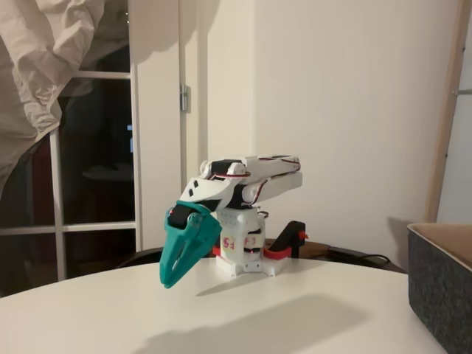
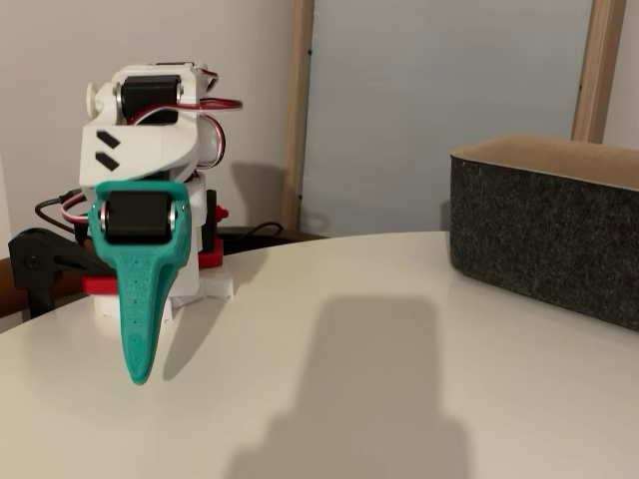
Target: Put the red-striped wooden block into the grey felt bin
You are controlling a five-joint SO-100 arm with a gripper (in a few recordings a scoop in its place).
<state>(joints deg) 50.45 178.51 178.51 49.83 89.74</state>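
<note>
My teal gripper [image 1: 170,281] hangs from the folded white arm [image 1: 247,177] and points down at the white table, its tip just above the surface. Its jaws lie together with nothing between them. In the other fixed view the gripper [image 2: 140,373] shows edge-on as a single teal blade at the left. The grey felt bin [image 1: 441,295] stands at the right edge of the table, with a tan lining along its rim; it is also at the right [image 2: 547,232], well away from the gripper. The red-striped wooden block is out of view.
The arm's white base [image 1: 247,258] is fixed at the table's far edge with red clamp pieces [image 1: 276,253] and a black clamp handle [image 1: 295,234]. The round white table [image 2: 399,349] stretches bare between gripper and bin. Cables trail behind the base.
</note>
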